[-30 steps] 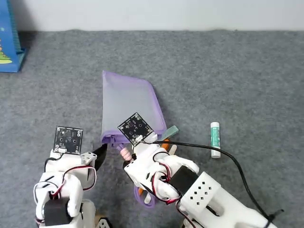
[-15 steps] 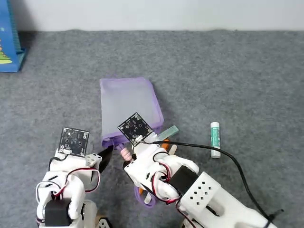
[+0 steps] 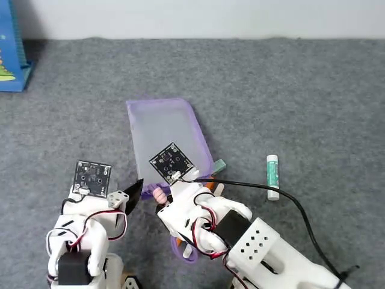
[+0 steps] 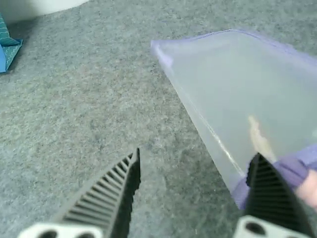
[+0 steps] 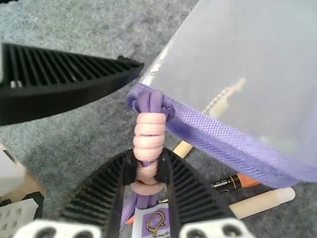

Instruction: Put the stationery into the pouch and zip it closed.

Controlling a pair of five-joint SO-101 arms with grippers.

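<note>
Table (image 3: 313, 90): grey and felt-like, seen from above, with a pale wall along the far edge.
Blue box (image 3: 9, 57): stands at the table's far left corner, cut off by the frame.
Left gripper (image 4: 193, 166): sits near the table's front edge, left of centre. Black ribbed fingers (image 4: 116, 191) spread wide, gripping nothing, with bare grey table between them. One tip just beside the pouch's near left corner.
Pouch (image 3: 163, 129): translucent lilac with purple trim, around the middle of the table, its near end toward the arms. A faint pale stick shape shows through the wall.
Pink pull (image 5: 148, 134): a coiled pink bead on purple cord, hanging off the pouch's near left corner.
Right gripper (image 5: 147, 161): near the front edge at centre, fingers pressed in on the pink pull, pinching it.
Orange marker (image 5: 233, 182): on the table at the pouch's near edge, outside it.
Cream stick (image 5: 262, 201): beside the orange marker, also outside the pouch.
Green piece (image 3: 218, 164): touches the pouch's right edge.
Glue stick (image 3: 272, 176): white with a green label, well right of the pouch, a black cable (image 3: 295, 201) crossing by its near end.
</note>
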